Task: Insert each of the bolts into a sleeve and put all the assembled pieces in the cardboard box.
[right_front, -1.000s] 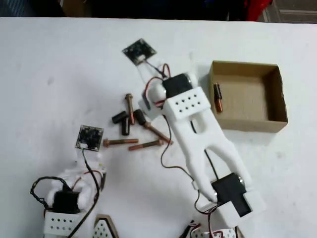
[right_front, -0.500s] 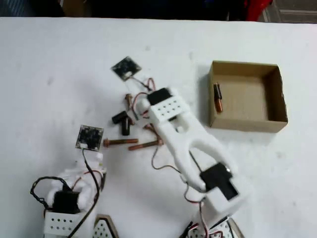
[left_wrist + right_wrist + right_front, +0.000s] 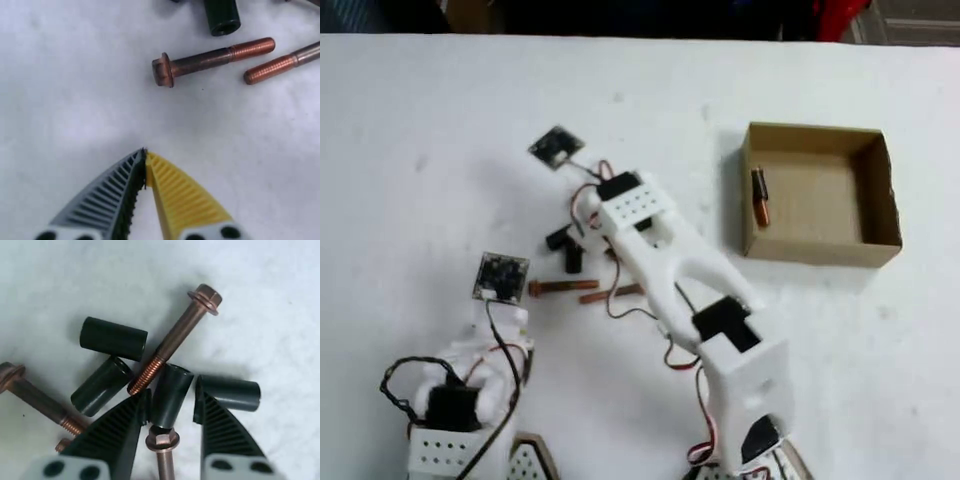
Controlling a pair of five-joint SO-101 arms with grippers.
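Note:
My right gripper stands open over the pile, its black fingers on either side of a black sleeve that lies between them. Three other sleeves lie close around it, with a copper bolt across them and another bolt below the jaws. From above, the right arm's wrist covers much of the pile. My left gripper is shut and empty, just short of a bolt. The cardboard box holds one assembled piece.
Two bolts lie end to end near the left arm's camera board. Two sleeves show beside the right wrist. The left arm's base and cables sit at the front left corner. The box stands to the right of the pile.
The right arm has swung left, away from the box side, and now sits over the pile of bolts and sleeves. The left arm has stayed still.

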